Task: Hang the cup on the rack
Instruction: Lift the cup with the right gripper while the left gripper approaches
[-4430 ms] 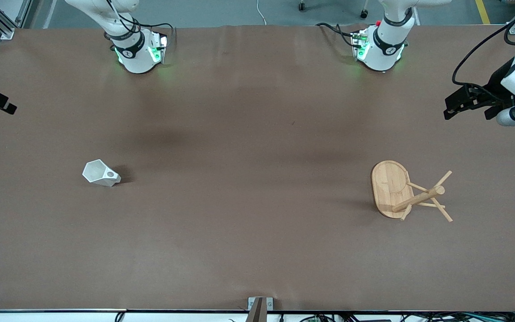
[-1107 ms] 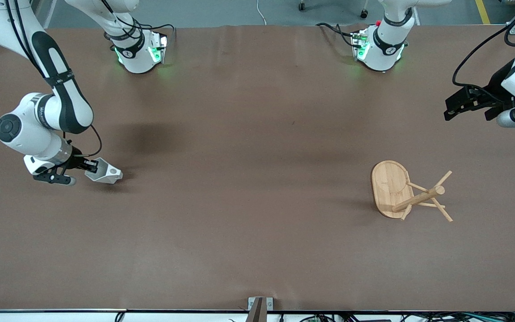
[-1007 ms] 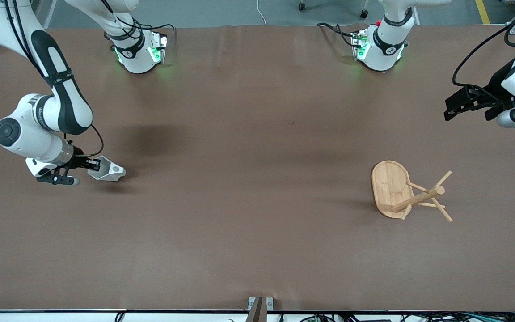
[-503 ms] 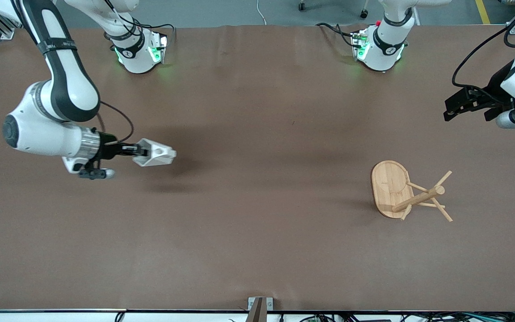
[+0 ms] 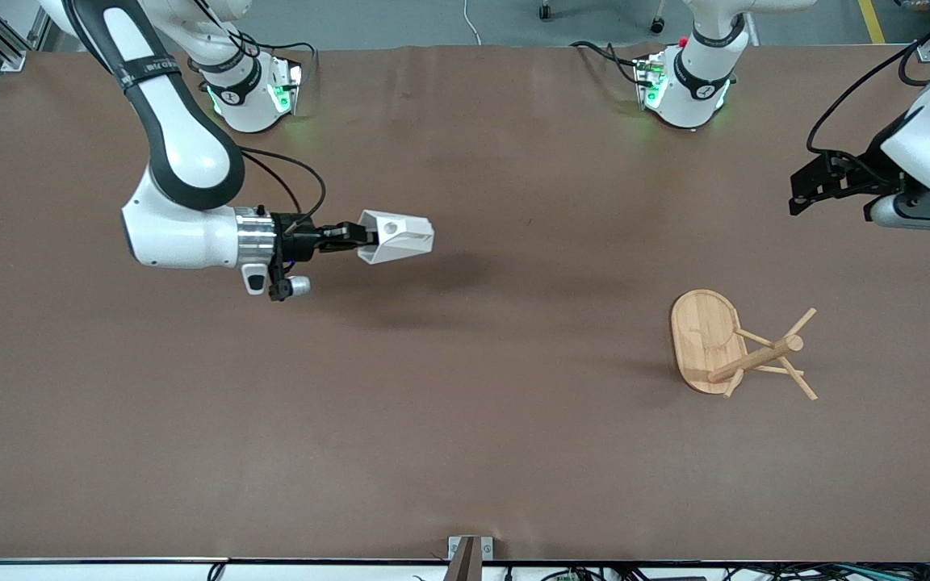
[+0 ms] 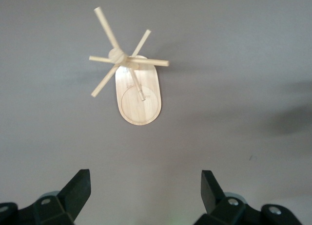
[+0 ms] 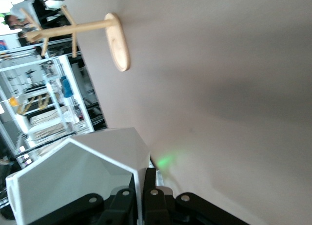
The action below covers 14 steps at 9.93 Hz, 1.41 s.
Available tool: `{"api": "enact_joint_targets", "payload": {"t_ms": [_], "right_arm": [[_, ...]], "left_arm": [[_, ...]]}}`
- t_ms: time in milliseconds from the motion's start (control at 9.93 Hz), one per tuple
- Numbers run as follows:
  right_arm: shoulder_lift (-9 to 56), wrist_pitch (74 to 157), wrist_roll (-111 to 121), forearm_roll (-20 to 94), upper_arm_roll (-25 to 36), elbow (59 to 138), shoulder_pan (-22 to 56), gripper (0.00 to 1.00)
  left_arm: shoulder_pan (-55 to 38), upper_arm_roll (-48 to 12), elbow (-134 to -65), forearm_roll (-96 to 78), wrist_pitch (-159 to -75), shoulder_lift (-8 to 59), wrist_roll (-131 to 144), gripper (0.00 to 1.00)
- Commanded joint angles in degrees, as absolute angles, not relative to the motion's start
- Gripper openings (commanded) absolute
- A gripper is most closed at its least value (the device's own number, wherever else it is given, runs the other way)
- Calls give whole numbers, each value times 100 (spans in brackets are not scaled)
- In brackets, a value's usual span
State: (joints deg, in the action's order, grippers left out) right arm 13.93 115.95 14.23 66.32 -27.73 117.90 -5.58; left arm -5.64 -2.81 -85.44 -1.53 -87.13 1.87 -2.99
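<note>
My right gripper [image 5: 358, 236] is shut on the rim of the white faceted cup [image 5: 396, 236] and holds it on its side in the air over the middle of the table. In the right wrist view the fingers [image 7: 152, 183] pinch the cup's wall [image 7: 73, 181]. The bamboo rack [image 5: 727, 343] stands on its oval base toward the left arm's end of the table, with its post and thin pegs. It also shows in the left wrist view [image 6: 136, 84] and the right wrist view [image 7: 105, 32]. My left gripper [image 5: 802, 194] is open and empty, up over the table's end; it shows in its wrist view [image 6: 145, 183].
The brown table top [image 5: 465, 403] carries only the rack. The arms' bases [image 5: 251, 93] [image 5: 687, 85] stand along the edge farthest from the front camera. A small metal bracket [image 5: 469, 553] sits at the table's nearest edge.
My right gripper closed on the cup where it lay, lifted it off the table and carried it toward the middle. The left gripper shifted slightly.
</note>
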Motion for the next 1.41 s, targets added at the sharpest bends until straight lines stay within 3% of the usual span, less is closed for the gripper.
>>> {"api": "enact_joint_targets", "payload": {"t_ms": [0,503,1107,1309], "right_arm": [[1546,11549,1748,7632,-3013,11804,-615,0],[2206,11584,3348,9368,-3656,11804,-563,0],[2206,11610,3349,9387,-3665,11821,-457,0],[2206,11671,3357,9500,-3752,11795,-440,0]], "left_arm": [[-747,-290,-8315,-193,-8640,422,-1000,100],[-1353,-781,-8306,-525,-8640,737,-1914,100],[-1362,-2327,-8297,-1564,-8779,1589,-2259,100],[-1537,-2461,-8297,-1556,-8921,1783,-2197,100]]}}
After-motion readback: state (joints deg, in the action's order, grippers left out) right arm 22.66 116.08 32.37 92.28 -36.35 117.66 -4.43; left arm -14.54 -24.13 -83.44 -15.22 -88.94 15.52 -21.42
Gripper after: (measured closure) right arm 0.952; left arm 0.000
